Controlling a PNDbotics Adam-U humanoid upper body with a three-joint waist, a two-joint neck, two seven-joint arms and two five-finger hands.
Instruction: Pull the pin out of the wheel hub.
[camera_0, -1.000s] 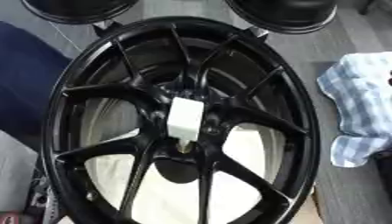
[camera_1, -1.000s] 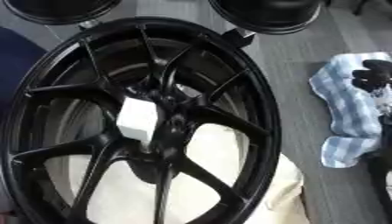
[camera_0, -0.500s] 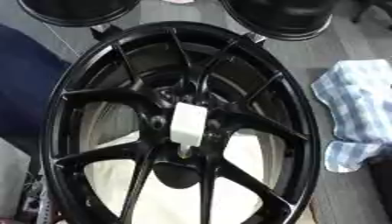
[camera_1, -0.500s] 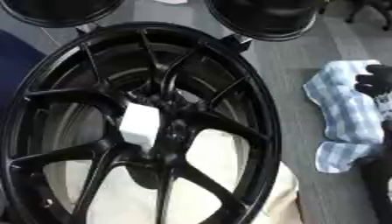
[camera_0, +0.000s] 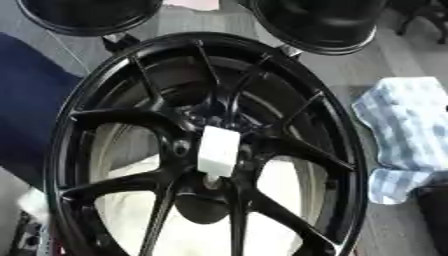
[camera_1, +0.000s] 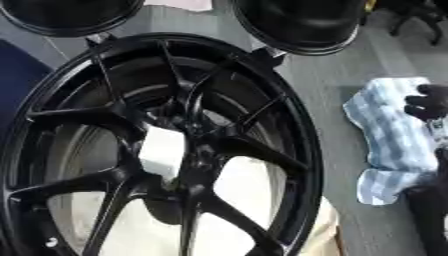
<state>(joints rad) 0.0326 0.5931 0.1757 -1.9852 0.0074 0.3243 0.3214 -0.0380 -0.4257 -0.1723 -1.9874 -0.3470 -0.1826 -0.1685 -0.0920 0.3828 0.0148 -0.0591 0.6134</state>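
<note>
At the right edge of the right eye view the right hand (camera_1: 429, 102) shows as a dark lump of curled fingers held in the air above a blue-and-white checked cloth (camera_1: 394, 145). Those fingers neither pinch the fabric nor rest on it. A dark forearm shape runs down the same edge below the hand. The left hand shows in neither view.

The cloth lies crumpled on a grey floor (camera_0: 385, 65), which spreads under everything and runs off to the far edge. Beside the cloth, filling most of both views, is a large black wheel (camera_0: 341, 150) with thin spokes fanning out from its hub (camera_0: 210, 135). Pale, cream-coloured material shows through the openings between the lower spokes. Two more black round wheels (camera_0: 324, 25) rest at the top, touching or nearly touching the big wheel's upper rim. A dark blue shape (camera_0: 31, 110) lies along the left side.

The pin (camera_0: 218, 151) is a white, blocky piece sticking up from the middle of the hub, tilted slightly, with a small rounded end at its lower tip. It is still seated in the hub, well apart from the right hand, with the wheel's rim and a strip of floor between them.
</note>
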